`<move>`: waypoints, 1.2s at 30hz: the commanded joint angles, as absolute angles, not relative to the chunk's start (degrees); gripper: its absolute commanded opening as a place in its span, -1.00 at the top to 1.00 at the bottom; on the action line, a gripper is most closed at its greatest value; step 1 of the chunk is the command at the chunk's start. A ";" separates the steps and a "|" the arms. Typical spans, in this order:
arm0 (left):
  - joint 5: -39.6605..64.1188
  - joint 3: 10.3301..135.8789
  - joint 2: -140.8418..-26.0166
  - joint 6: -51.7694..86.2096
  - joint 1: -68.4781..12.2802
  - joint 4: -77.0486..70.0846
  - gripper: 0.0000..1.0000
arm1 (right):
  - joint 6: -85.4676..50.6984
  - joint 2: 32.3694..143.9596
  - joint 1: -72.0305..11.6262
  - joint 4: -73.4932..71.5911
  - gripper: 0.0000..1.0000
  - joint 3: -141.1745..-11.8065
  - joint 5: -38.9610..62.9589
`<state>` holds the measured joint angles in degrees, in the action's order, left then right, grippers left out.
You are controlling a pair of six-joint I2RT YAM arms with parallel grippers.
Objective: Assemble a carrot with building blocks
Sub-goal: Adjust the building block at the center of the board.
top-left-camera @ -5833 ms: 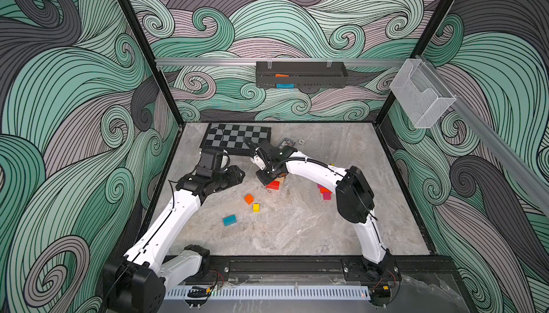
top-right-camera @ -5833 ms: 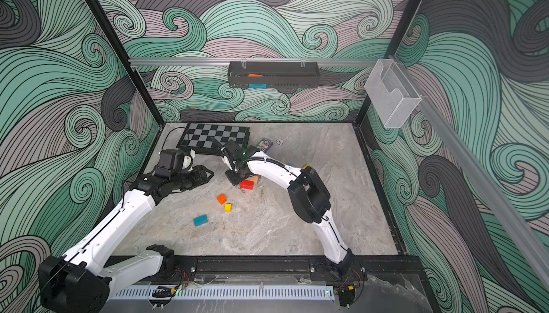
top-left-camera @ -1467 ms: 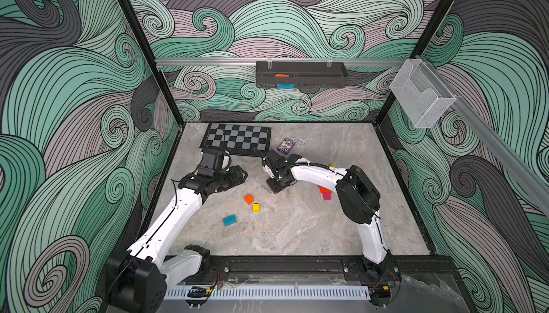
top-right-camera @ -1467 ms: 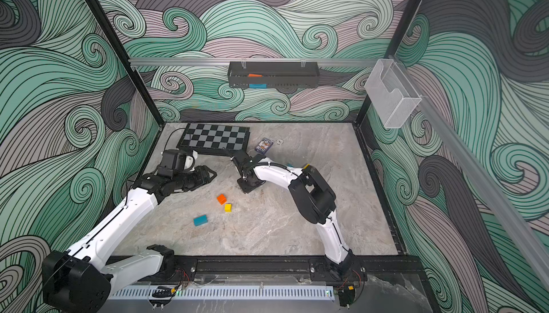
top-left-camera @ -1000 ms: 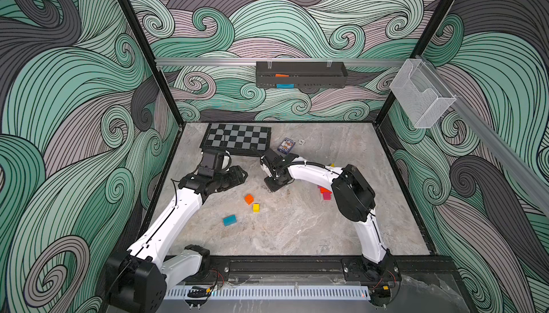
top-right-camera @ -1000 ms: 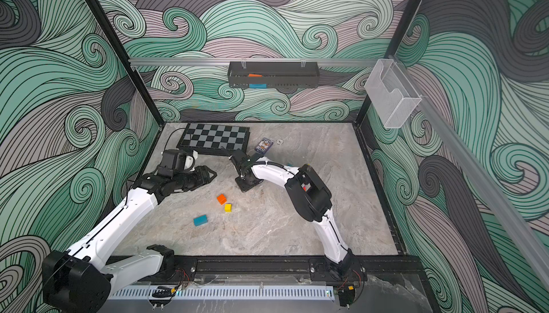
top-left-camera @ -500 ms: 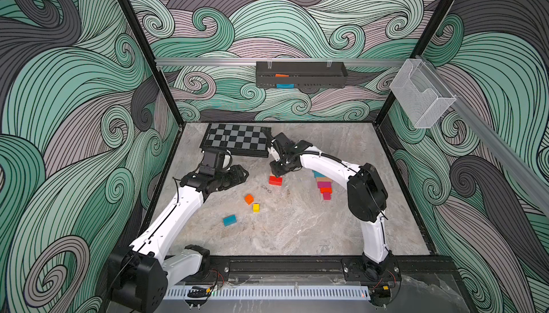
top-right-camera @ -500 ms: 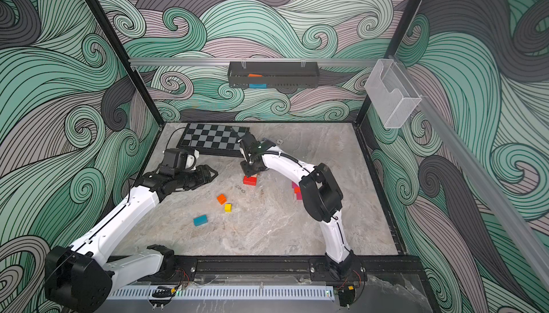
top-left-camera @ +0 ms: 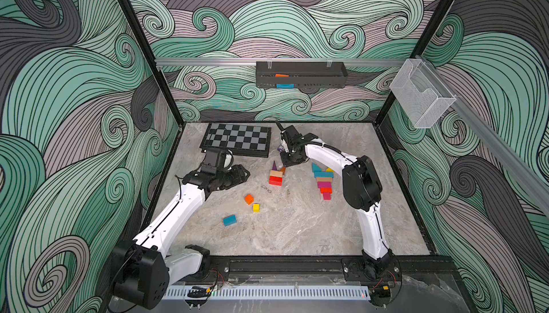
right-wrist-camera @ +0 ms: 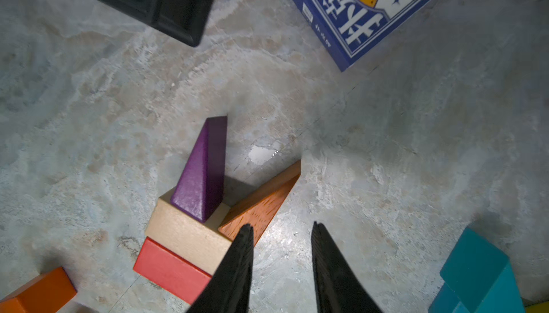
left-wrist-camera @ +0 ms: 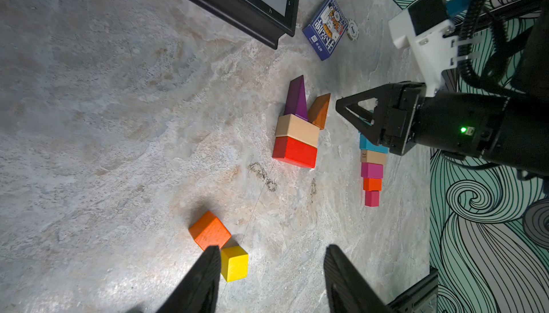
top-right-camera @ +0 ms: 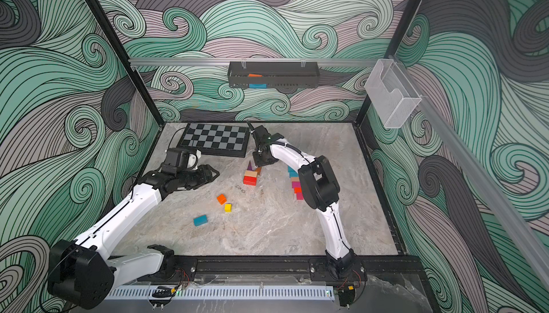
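A red block (top-left-camera: 275, 180), a beige block (top-left-camera: 276, 173), a purple wedge (right-wrist-camera: 202, 174) and a brown wedge (right-wrist-camera: 261, 201) lie together mid-table. To their right runs a row of building blocks (top-left-camera: 323, 182) in teal, beige, pink and orange. An orange cube (top-left-camera: 249, 199), a yellow cube (top-left-camera: 255, 207) and a teal block (top-left-camera: 230, 220) lie loose nearer the front. My right gripper (right-wrist-camera: 281, 226) hovers open beside the brown wedge, holding nothing. My left gripper (left-wrist-camera: 271, 249) is open above the table by the yellow cube (left-wrist-camera: 234, 262), also with nothing in it.
A black-and-grey chessboard (top-left-camera: 237, 140) lies at the back left. A blue card box (left-wrist-camera: 325, 27) and a small chip (left-wrist-camera: 352, 33) sit beside it. A black tray (top-left-camera: 300, 75) hangs on the back wall and a clear bin (top-left-camera: 421, 94) on the right wall.
My right gripper has let go at the red, beige and wedge group and pulled up and back from it. The left arm has hardly moved.
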<state>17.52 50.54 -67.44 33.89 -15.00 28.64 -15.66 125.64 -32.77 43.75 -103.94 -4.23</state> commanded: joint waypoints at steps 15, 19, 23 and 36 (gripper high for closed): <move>21.24 54.18 -86.30 33.34 -17.61 18.19 0.34 | -16.70 115.71 -33.05 44.66 0.22 -95.06 -2.83; 19.55 57.29 -92.18 32.87 -19.09 16.82 0.31 | -16.52 112.49 -33.02 44.72 0.21 -92.77 -2.71; 18.17 59.67 -97.38 32.81 -19.76 15.21 0.29 | -16.08 110.50 -32.92 45.13 0.20 -91.64 -2.28; 14.26 65.77 -106.25 30.93 -22.10 15.62 0.28 | -15.29 106.66 -32.76 45.04 0.20 -88.86 -2.64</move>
<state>15.81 63.33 -104.99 32.42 -21.54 15.57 -15.59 108.79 -32.91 44.45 -89.49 -2.85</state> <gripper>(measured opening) 0.358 0.402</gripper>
